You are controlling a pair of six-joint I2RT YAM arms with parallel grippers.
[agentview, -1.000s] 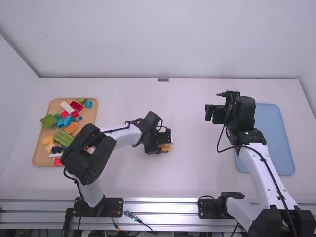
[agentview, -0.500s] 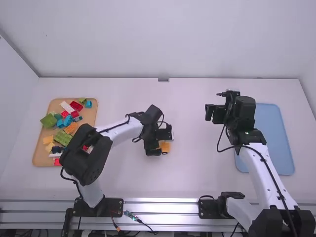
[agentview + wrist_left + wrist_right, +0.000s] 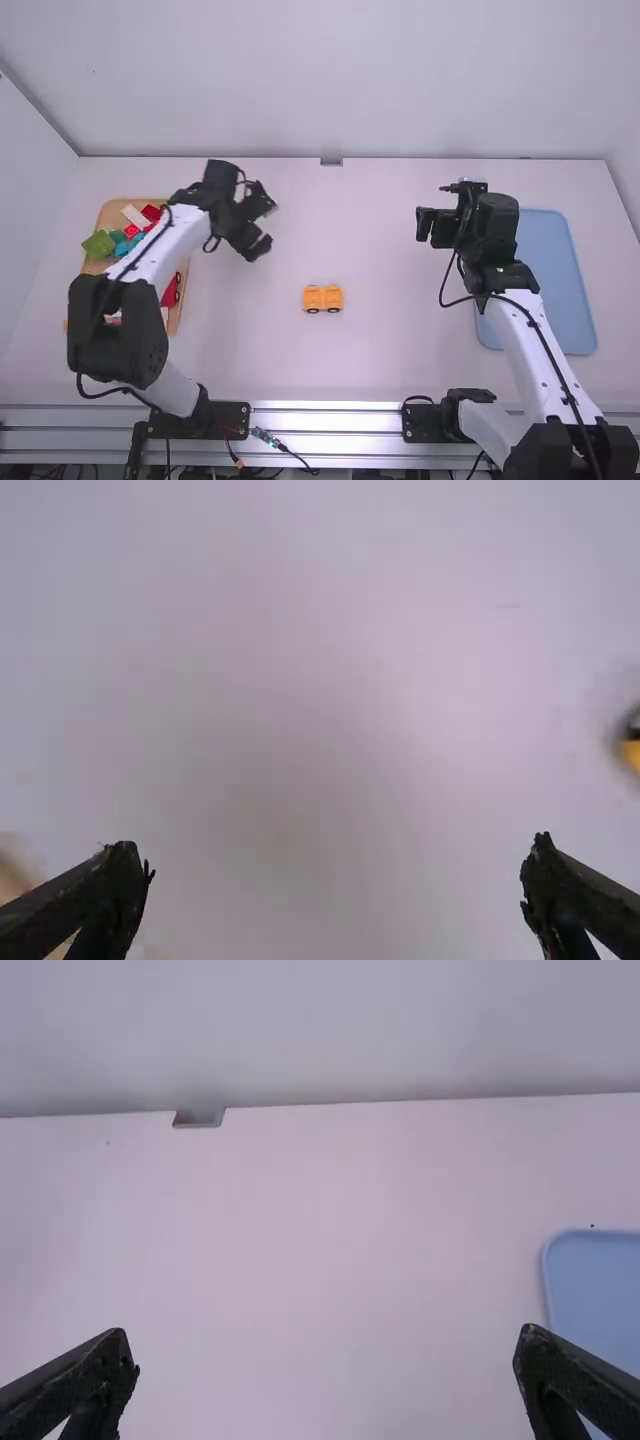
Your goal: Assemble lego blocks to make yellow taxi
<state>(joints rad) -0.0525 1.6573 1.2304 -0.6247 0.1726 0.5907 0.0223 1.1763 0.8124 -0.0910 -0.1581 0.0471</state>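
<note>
Metal rail (image 3: 325, 430) at nr edge, then white tbl (image 3: 390, 360); pale wall (image 3: 340, 80) at far side. Mid-tbl: 1 taxi build (image 3: 323, 298), 2 yellow-orange blocks side by side, 2 wheels showing. 1 wood tray (image 3: 107, 215) w/ mixed bricks (image 3: 99, 244) L, 1 blue tray (image 3: 560, 290) R. My L arm (image 3: 160, 255) bends over wood tray, L claw (image 3: 265, 222) spread; R claw (image 3: 433, 206) also spread, nr blue tray

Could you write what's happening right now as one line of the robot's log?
left gripper open, empty | right gripper open, empty | orange-yellow wheeled pieces side by side on table | more blocks in tan tray
</note>
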